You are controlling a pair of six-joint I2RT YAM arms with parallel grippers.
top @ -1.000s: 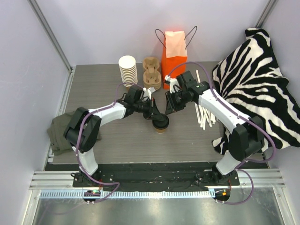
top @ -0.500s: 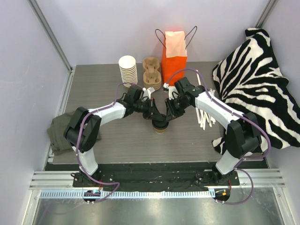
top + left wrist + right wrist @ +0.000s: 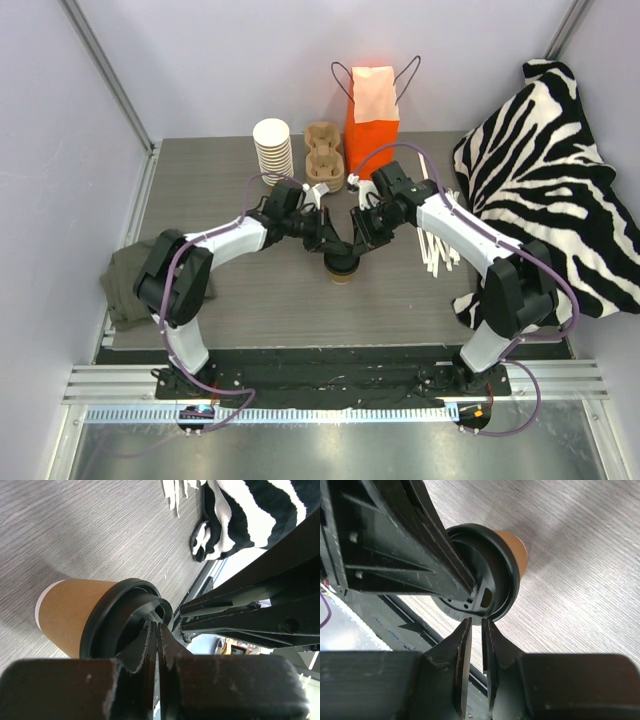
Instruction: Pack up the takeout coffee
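Top external view, entries by size.

- Counter (image 3: 230, 290): grey wood-grain, carrying everything listed below.
- Zebra-striped cloth (image 3: 545, 170): heaped along the right edge.
- Left arm (image 3: 230, 240) and right arm (image 3: 460, 225): reaching inward from near-edge bases, wrists meeting over mid-counter.
- Orange paper bag (image 3: 372, 125): upright at the back, handles raised.
- Olive cloth (image 3: 125, 285): crumpled at the left edge.
- Stack of lidless white cups (image 3: 272, 148): at the back, left of the bag.
- Pulp cup carrier (image 3: 324, 155): between stack and bag, just beside both.
- White sticks (image 3: 432, 245): scattered under the right arm, near the zebra cloth.
- Takeout coffee (image 3: 342, 268) (image 3: 65, 615) (image 3: 512, 550): upright mid-counter, black lid on, apart from the bag, directly beneath both sets of tips.
- Left jaws: closed together, nothing between, tips against the lid's top inside its raised rim.
- Right jaws: parted by a narrow slit, gripping nothing, tips just beside the lid's outer edge; contact not discernible.
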